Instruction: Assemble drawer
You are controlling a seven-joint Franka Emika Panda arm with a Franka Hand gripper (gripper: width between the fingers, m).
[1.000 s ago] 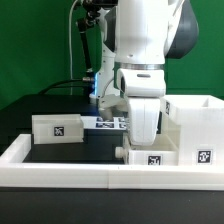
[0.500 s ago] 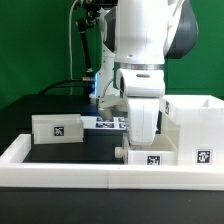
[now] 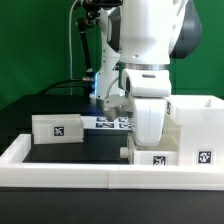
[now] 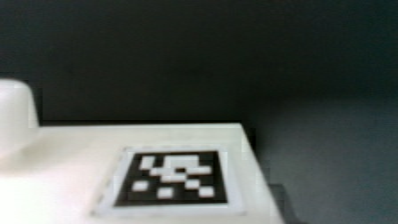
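Note:
The drawer's tall white shell (image 3: pixel 200 128) stands at the exterior view's right, with a tag low on its front. One small white tray (image 3: pixel 152 157) with a tag lies right against the shell's left side. My gripper (image 3: pixel 148 142) is down on this tray, and its fingers are hidden by the hand, so their state does not show. The wrist view shows that tray's white tagged face (image 4: pixel 175 178) very close, with no fingertips clear. A second small tray (image 3: pixel 58 128) with a tag sits apart at the exterior view's left.
The marker board (image 3: pixel 108 123) lies flat behind the trays. A long low white border rail (image 3: pixel 70 168) runs along the front and up the left side. The tabletop is black, with a green wall behind.
My hand and the tray under it have shifted slightly toward the exterior view's right, toward the shell. The left tray has not moved.

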